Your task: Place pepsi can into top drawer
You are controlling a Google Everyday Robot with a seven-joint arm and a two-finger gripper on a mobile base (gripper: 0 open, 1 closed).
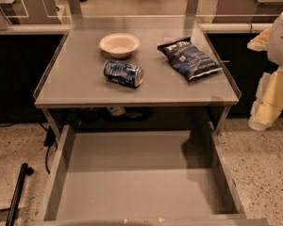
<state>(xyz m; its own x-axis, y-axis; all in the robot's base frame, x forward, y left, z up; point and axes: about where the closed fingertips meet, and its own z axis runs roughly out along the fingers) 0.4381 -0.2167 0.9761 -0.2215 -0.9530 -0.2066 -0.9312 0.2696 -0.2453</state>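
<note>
The worktop (85, 86) fills the upper middle of the frame, with a clear rim (43, 74) standing along its left, back and right sides. The pepsi can (123, 73) lies on its side near the centre of the frame, its silver end turned to the lower right. It rests on the worktop's front half, a strip of bare surface between it and the front edge. Just above it sits a pale bowl (119, 44), apart from the can. A dark-blue chip bag (189, 58) lies flat to the upper right, close to the right rim, with a gap between it and the can.

Below the front edge, the top drawer (132, 187) stands pulled out across the lower half of the frame. Its flat bottom shows from wall to wall, with a shadow in its upper right corner.

The arm (280, 36) comes in at the right edge of the frame, pale, hanging downward outside the worktop's right front corner, over the speckled floor (264, 173). The claw (260, 119) hangs at its lower end, well apart from the can; it is open.
</note>
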